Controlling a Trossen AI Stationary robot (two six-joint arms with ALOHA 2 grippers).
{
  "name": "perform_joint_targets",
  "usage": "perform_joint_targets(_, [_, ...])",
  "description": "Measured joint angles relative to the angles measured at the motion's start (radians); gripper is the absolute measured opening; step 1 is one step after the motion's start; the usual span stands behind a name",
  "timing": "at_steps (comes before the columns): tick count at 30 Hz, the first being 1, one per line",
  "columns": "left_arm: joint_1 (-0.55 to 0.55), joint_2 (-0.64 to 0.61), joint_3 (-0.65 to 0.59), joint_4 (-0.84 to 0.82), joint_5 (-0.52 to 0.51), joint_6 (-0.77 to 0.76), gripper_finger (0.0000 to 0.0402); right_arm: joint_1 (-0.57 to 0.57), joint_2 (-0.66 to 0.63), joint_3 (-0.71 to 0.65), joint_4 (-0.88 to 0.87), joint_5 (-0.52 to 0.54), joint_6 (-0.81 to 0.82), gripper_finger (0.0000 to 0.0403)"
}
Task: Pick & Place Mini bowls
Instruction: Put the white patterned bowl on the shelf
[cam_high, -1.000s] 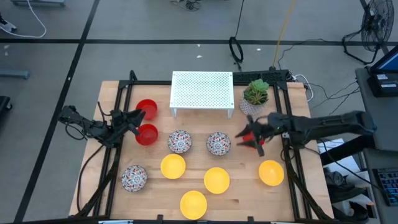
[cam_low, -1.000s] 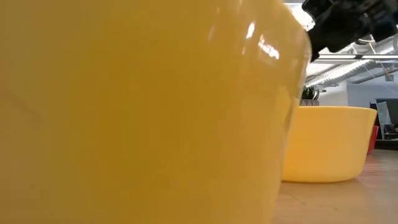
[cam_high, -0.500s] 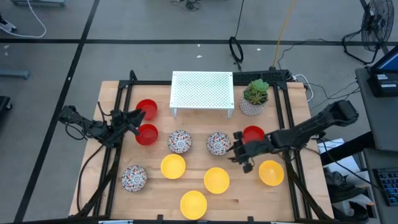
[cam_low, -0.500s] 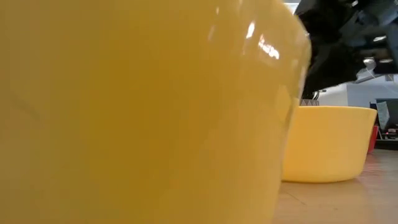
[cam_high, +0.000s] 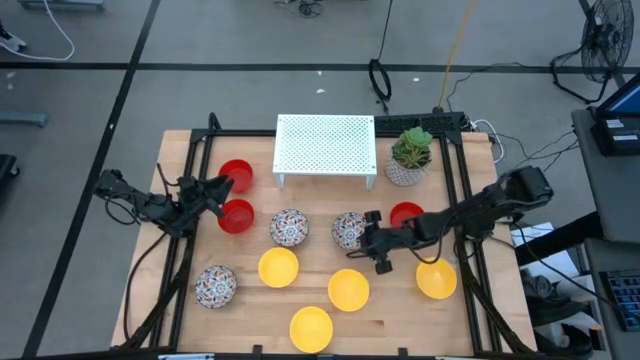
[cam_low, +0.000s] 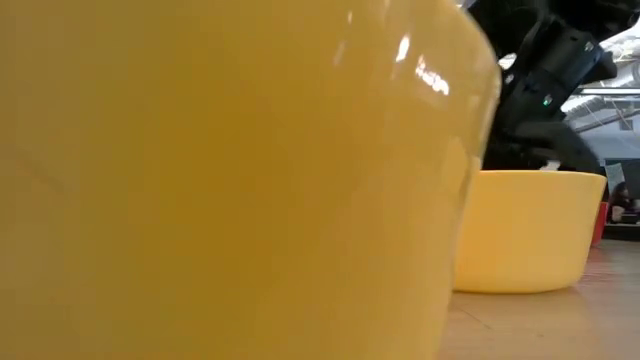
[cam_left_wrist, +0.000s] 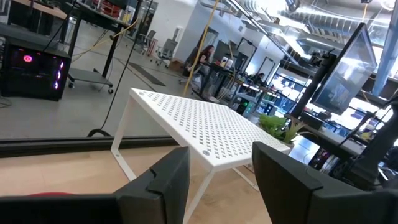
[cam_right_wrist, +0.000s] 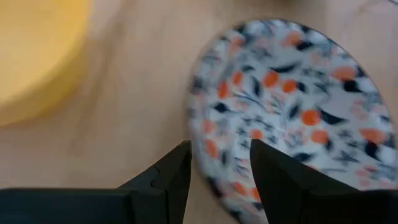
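Right pincer (cam_high: 377, 243): released, swung off red bowl (cam_high: 406, 214) now resting on table (cam_high: 390, 300) | hovers beside speckled bowl (cam_high: 350, 229), likely next pick | left pincer (cam_high: 214, 194): released, idle.

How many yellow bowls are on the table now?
4: one front centre, one just behind it, one to its left, one at the right beside the right arm. None seems hidden.

Ten mini bowls (cam_high: 290, 228) sit upright on my bench (cam_high: 180, 310): three red, four yellow, three speckled white, all apart.
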Motion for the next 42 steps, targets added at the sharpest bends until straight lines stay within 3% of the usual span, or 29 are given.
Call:
perform_joint_targets(5, [0.0,0.0,0.0,0.0,0.0,0.0,0.0175,-0.012,0.01,-0.001,0.011,0.025,0.008,0.0135])
perform_joint_targets(14, [0.0,0.0,0.0,0.0,0.0,0.0,0.0175,-0.012,0.01,-0.001,0.064,0.03,0.028,0.001])
perform_joint_targets(22, [0.0,0.0,0.0,0.0,0.0,0.0,0.0175,0.01,0.006,-0.003,0.185,0.019,0.035,0.0005])
perform_joint_targets(29, [0.0,0.0,0.0,0.0,0.0,0.0,0.0175,0.027,-0.084,0.011,0.308,0.022,-0.025,0.0003])
perform_joint_targets(32, [0.0,0.0,0.0,0.0,0.0,0.0,0.0175,-0.012,-0.141,0.093,0.218,0.024,-0.042,0.0003])
perform_joint_targets(35, [0.0,0.0,0.0,0.0,0.0,0.0,0.0175,-0.074,-0.166,0.247,-0.016,0.028,-0.053,0.0002])
perform_joint_targets(38, [0.0,0.0,0.0,0.0,0.0,0.0,0.0175,-0.155,-0.164,0.397,-0.231,0.026,-0.055,0.0002])
perform_joint_targets(42, [0.0,0.0,0.0,0.0,0.0,0.0,0.0175,-0.297,-0.165,0.529,-0.382,0.029,-0.003,0.0002])
